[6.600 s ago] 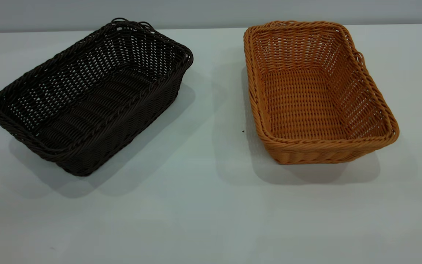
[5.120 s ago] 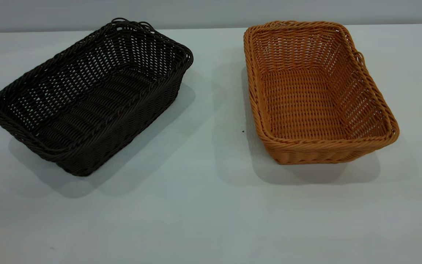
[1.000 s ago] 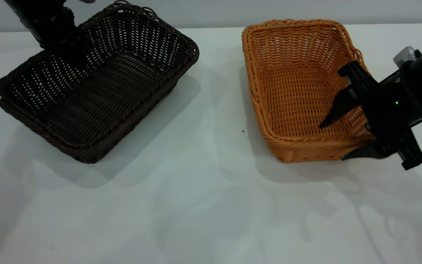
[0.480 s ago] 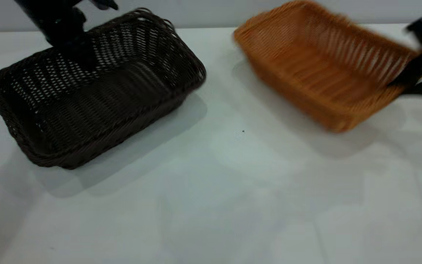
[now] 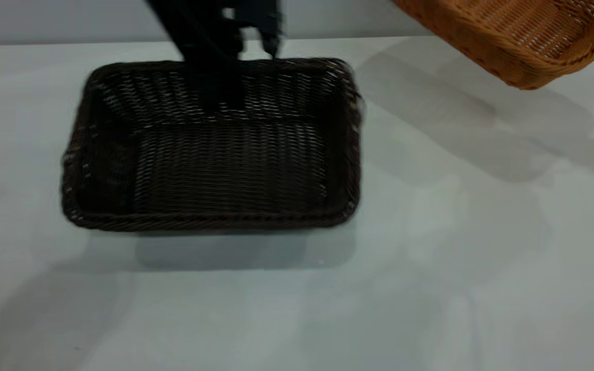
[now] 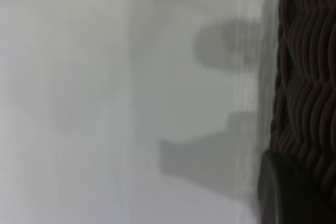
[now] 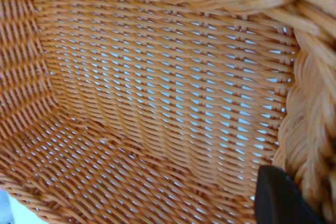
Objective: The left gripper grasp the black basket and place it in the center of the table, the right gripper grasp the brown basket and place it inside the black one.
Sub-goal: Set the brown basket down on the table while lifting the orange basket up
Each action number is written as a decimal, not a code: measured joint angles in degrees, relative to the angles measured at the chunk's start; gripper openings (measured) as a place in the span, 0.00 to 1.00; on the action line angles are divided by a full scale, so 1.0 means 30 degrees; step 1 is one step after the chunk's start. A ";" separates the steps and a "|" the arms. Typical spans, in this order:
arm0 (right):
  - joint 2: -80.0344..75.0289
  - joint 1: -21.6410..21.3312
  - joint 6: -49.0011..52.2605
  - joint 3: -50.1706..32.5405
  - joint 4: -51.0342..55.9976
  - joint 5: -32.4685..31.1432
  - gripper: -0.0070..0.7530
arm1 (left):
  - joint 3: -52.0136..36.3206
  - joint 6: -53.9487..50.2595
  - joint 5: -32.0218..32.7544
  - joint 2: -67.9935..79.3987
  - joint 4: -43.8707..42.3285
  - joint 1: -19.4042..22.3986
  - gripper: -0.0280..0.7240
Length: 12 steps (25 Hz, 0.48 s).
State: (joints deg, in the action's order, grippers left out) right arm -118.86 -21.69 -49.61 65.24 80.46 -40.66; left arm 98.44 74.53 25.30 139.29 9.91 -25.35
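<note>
Matte black left claw [image 5: 240,56]; black fingers

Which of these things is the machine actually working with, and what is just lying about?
In the job:
black basket, held by left gripper
brown basket, lifted off the table by the right arm

Lying about:
nothing else shows

The black basket [image 5: 214,170] is woven wicker-style strand, very dark and matt, with a braided rim and open-weave sides. The brown basket [image 7: 157,103] is the same ribbed weave in orange-tan, faintly shiny on its thick braided rim. The tabletop [image 5: 297,309] looks smooth, pale, softly sheened.
</note>
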 joint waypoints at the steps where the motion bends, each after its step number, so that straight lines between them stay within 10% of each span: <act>1: -0.0032 0.0000 0.0093 0.0180 -0.0265 -0.0105 0.10 | 0.0000 0.0078 -0.0276 0.0047 -0.0042 -0.0437 0.15; 12: -0.0099 0.0000 0.0385 0.0491 -0.0603 -0.0953 0.10 | 0.0000 -0.3050 -0.0830 0.0460 -0.0278 -0.2546 0.24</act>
State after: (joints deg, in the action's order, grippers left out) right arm -119.16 -21.69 -48.46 66.72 78.65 -43.52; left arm 98.44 65.38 22.81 140.67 9.08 -32.98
